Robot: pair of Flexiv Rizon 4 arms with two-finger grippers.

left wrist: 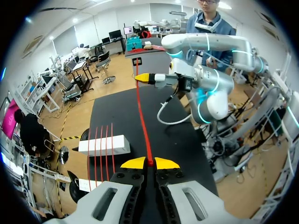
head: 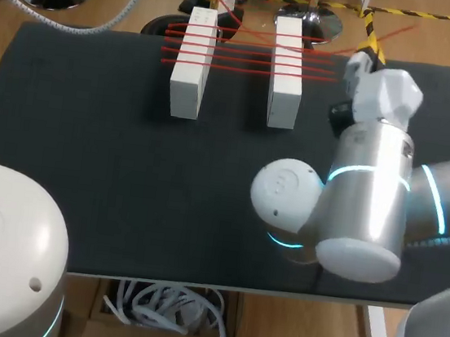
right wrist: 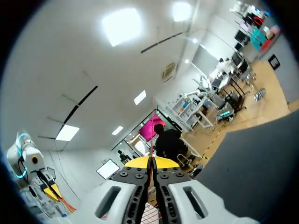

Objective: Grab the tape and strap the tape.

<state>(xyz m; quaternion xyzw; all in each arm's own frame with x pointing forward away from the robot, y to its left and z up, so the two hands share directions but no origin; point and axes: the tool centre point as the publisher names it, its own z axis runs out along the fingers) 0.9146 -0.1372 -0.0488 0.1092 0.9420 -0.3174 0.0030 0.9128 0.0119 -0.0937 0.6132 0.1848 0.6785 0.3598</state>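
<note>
Strapping had not begun: red tape [left wrist: 142,116] lay in several strands across the left white block [head: 191,66] and the right white block [head: 286,73] on the black table mat [head: 83,184]. There were 5 strands, spaced clearly enough for an exact count. The working length was off the blocks, stretched in the air from one gripper to the other. Left gripper [left wrist: 150,163]: fingers pinched tight on the tape, tips all but touching, tape leaving straight ahead. Right gripper [right wrist: 152,162]: same, tips nipped together on a thin red line. Judgement: grab done for both arms, no wrap made yet, strapping with the held tape still to come. Hidden: the left gripper was mostly cut off at the head view's far edge, and the right arm's own body covered its fingers there. No spool was visible, but free ends were. The right wrist view faced up and away from the table, so only a few red strands showed under the fingers.
</note>
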